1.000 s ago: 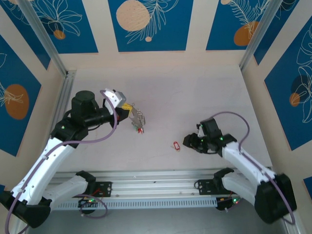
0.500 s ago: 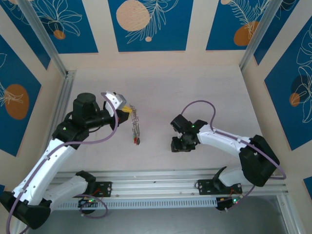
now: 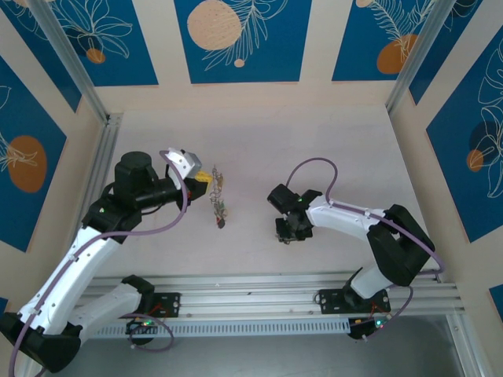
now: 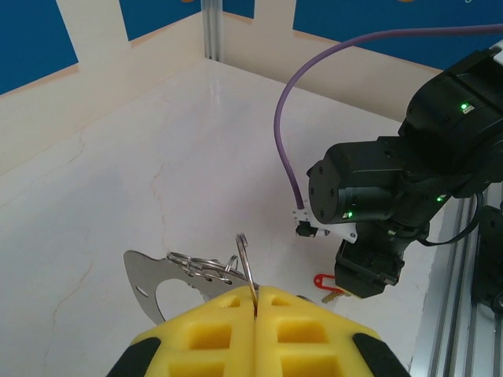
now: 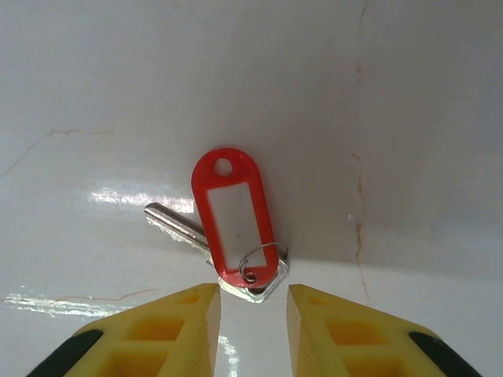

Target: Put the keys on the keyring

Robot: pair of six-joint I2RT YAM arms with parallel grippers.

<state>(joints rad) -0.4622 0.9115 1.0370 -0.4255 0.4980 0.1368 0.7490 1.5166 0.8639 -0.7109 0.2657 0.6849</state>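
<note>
Pale worktop [image 3: 330, 149]. My left jaws were clenched on the keyring [image 4: 244, 255], its thin loop upright above the pads [image 4: 212, 314]. My right jaws stood parted astride a key [image 5: 174, 221] lying flat, blade slanting up-left, red tag [image 5: 234, 216] pointing away from me.

The table [image 3: 330, 141] is a pale, glossy top with faint brownish veins and hairline cracks. One key [image 5: 174, 222] lies flat on it, silvery shaft partly under a red tag [image 5: 234, 224] fastened at its head
</note>
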